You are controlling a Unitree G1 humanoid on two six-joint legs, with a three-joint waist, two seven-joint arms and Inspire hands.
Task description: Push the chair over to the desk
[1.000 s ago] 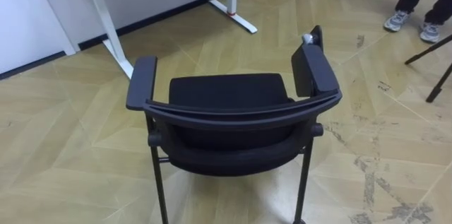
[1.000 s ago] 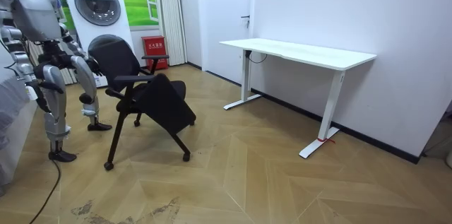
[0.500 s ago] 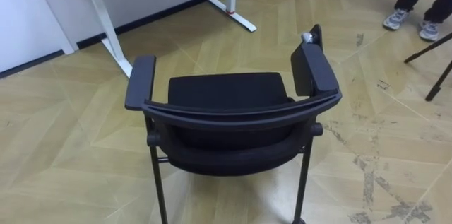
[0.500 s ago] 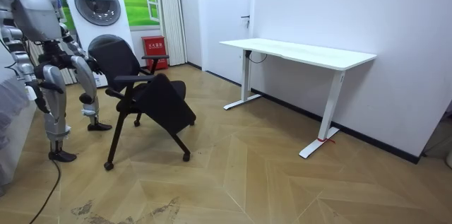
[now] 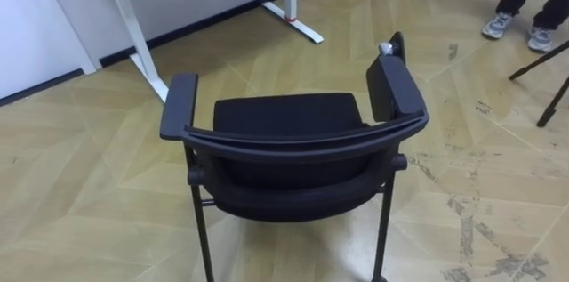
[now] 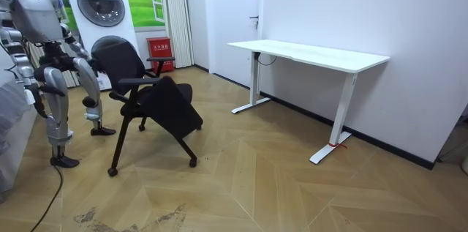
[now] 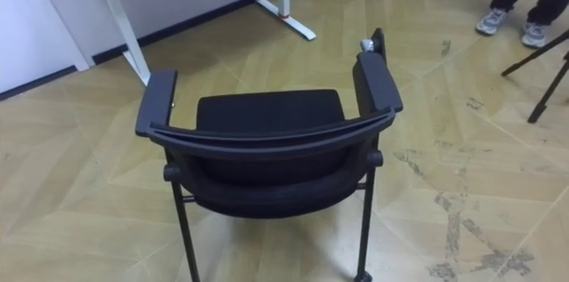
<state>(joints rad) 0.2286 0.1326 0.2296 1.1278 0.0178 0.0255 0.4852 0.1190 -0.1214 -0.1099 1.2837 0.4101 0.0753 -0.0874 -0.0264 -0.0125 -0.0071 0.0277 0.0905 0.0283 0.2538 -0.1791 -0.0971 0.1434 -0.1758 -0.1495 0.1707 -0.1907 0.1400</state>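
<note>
**Q:** Where is the chair?
**A:** The black chair stands on the wooden floor; its back is toward the robot and its seat faces the white desk; chair and desk are well apart; a person's shoes show at the far right.
**Q:** And the robot?
**A:** It stands just behind the chair's back, near a washing machine; its right robot hand hangs at its side; whether that hand is open or closed cannot be told.
</note>
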